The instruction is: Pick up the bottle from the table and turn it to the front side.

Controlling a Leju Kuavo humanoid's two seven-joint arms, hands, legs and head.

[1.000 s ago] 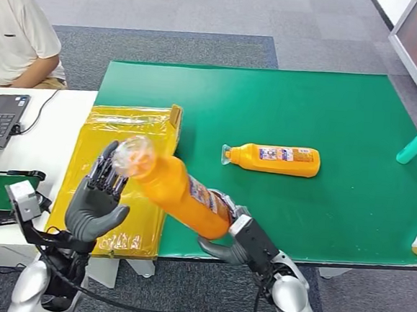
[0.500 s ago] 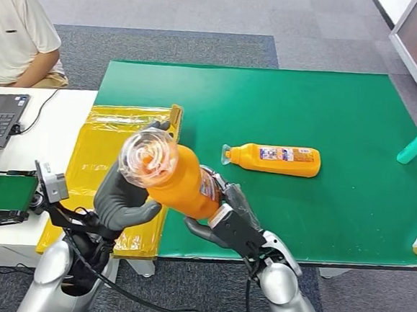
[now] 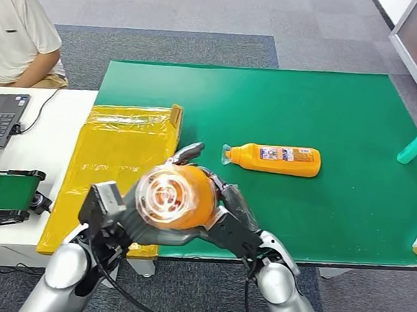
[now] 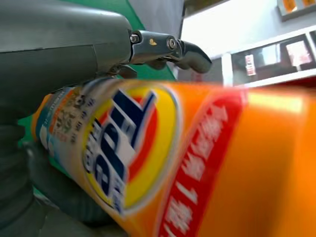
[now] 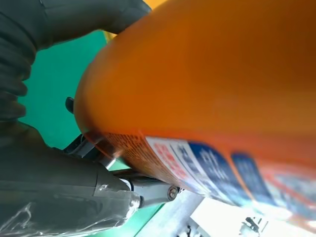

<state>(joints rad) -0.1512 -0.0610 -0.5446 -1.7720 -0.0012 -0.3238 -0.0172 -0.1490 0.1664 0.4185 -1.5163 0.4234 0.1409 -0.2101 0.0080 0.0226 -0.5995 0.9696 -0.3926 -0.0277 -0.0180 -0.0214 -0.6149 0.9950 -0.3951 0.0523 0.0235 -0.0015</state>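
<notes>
arms: silver rounded shells, black cables looped beneath | left hand: dark grey, boxy black wrist module | right hand: dark grey, silver wrist block | fingers: dark metal links, brass-toned screws | wrist covers: grey, ribbed

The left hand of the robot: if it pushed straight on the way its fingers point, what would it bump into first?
Nothing new: the left hand is already open around the orange bottle, with the right hand just beyond. Past those, probably the green mat; depth is unclear.
</notes>
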